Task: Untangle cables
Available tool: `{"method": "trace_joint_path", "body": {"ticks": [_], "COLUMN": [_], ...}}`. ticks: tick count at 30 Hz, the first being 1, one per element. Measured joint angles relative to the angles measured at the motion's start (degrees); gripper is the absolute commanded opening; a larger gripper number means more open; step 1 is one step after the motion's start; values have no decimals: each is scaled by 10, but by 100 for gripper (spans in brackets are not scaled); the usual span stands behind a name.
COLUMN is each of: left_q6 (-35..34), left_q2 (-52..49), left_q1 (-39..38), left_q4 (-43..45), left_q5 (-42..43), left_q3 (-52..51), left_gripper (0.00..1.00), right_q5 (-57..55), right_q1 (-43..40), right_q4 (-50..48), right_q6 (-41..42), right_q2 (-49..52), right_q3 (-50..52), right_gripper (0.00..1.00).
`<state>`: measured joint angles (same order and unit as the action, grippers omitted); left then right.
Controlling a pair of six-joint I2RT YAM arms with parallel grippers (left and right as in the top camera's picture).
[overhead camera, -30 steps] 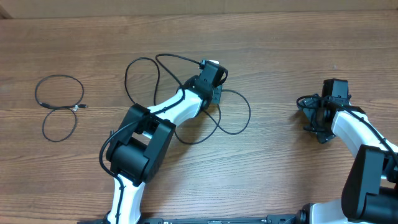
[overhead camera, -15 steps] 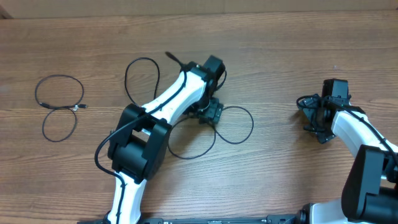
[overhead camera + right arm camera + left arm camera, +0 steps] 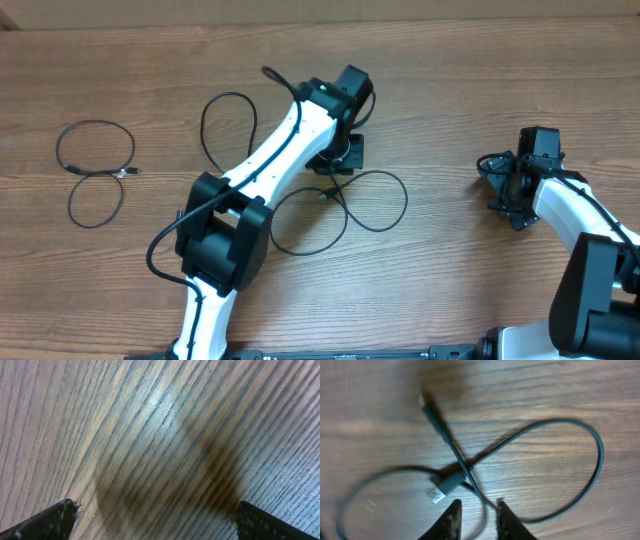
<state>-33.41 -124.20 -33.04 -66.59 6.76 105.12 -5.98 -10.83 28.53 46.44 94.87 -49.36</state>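
Black cables (image 3: 462, 465) — silver-tipped — on brown wood-grain table (image 3: 450, 100).

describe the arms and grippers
White links and bulky black joints on the left arm and right arm. A black wire runs along the left one, with a green light near its wrist. Dark fingers on the left gripper and right gripper.

On the table (image 3: 450, 80), a small cable (image 3: 100, 174) lies in two adjoining loops at the far left. Two more cables lie in loops at the centre, one passing under the left arm (image 3: 275, 155). The left gripper (image 3: 477, 512) hangs just above the spot where the other cable crosses itself. The right arm (image 3: 565, 205) sits at the right, well apart from all the cables.
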Motion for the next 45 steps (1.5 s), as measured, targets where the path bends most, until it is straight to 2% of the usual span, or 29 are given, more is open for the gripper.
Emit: {"method": "trace_joint_path", "body": {"ticks": [2, 5, 6, 7, 8, 11, 13, 14, 17, 21, 30, 31, 32, 35, 37, 40, 45], "left_q6": [-81, -229, -289, -314, -367, -431, -459, -479, -509, -524, -573, -576, -578, -583, -587, -593, -593], "left_q2": [0, 0, 0, 0, 0, 0, 0, 0, 0, 0, 12, 16, 20, 33, 37, 39, 39], "left_q1": [-9, -29, -36, -38, -43, -45, -41, -36, -22, -17, -30, -33, -34, -38, -38, -33, -37], "left_q4": [3, 29, 53, 64, 94, 115, 126, 135, 141, 141, 191, 198, 205, 236, 249, 270, 268], "left_q5": [1, 1, 0, -1, -10, -24, -30, -34, -40, -57, -103, -108, -111, -124, -132, -157, -167], "left_q3": [-12, -47, -64, -72, -93, -116, -122, -122, -122, -122, -162, -170, -177, -205, -215, -223, -223], "left_gripper": [44, 55, 55, 56, 56, 69, 85, 98, 100, 92, 85, 79, 63, 28, 16, 4, 4], "right_q5": [0, 0, 0, 0, 0, 0, 0, 0, 0, 0, 0, 0, 0, 0, 0, 0, 0], "right_q1": [0, 0, 0, 0, 0, 0, 0, 0, 0, 0, 0, 0, 0, 0, 0, 0, 0], "right_q4": [0, 0, 0, 0, 0, 0, 0, 0, 0, 0, 0, 0, 0, 0, 0, 0, 0], "right_q6": [0, 0, 0, 0, 0, 0, 0, 0, 0, 0, 0, 0, 0, 0, 0, 0, 0], "right_q2": [0, 0, 0, 0, 0, 0, 0, 0, 0, 0, 0, 0, 0, 0, 0, 0, 0], "right_q3": [0, 0, 0, 0, 0, 0, 0, 0, 0, 0, 0, 0, 0, 0, 0, 0, 0], "right_gripper": [100, 100, 100, 100, 100, 100, 100, 100, 100, 100, 100, 100, 100, 100, 100, 100, 100]}}
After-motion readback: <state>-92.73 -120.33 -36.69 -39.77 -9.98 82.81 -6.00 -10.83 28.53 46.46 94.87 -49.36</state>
